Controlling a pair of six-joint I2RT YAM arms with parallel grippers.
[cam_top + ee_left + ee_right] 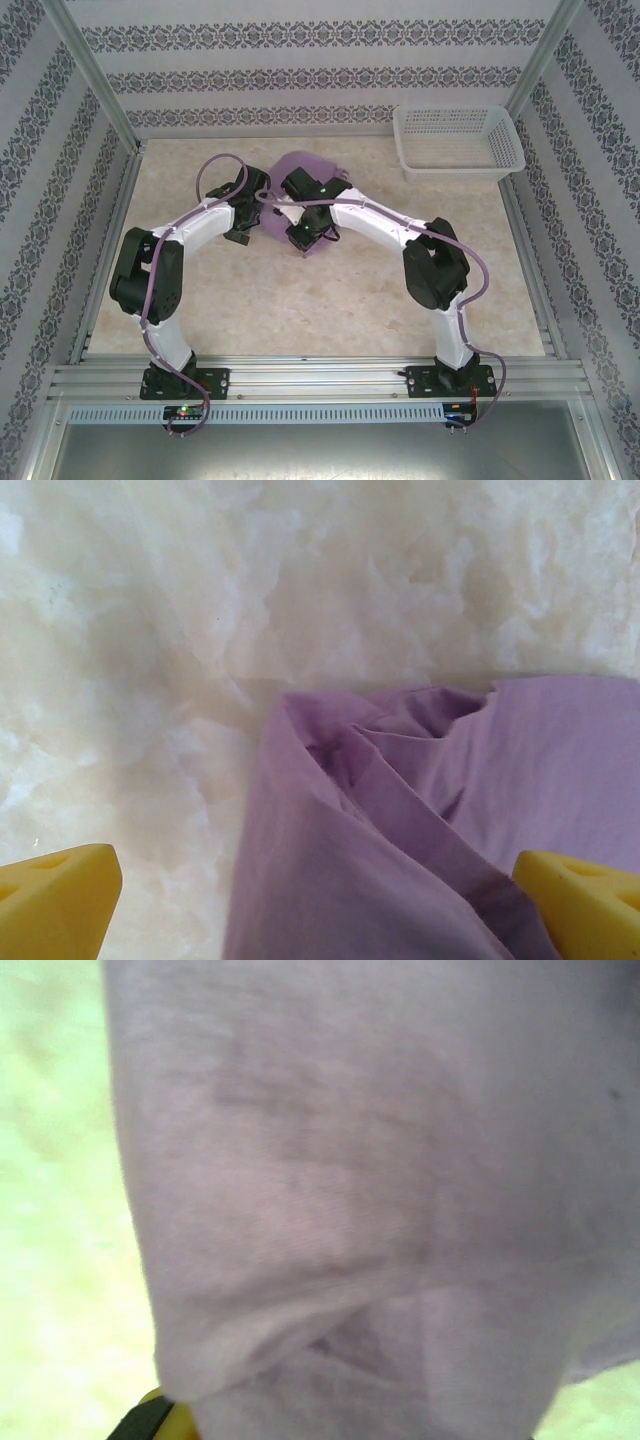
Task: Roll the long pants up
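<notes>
Top external view: pants [300, 165] bunched up left of the basket [460, 165], so the roll looks not yet done, left gripper [320, 880] wide open holding nothing, right gripper [305, 242] buried in cloth, can't tell.

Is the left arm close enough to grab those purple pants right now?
Probably yes: the left gripper stands open right at the long pants, cloth lying between its yellow fingers, nothing blocking.
</notes>
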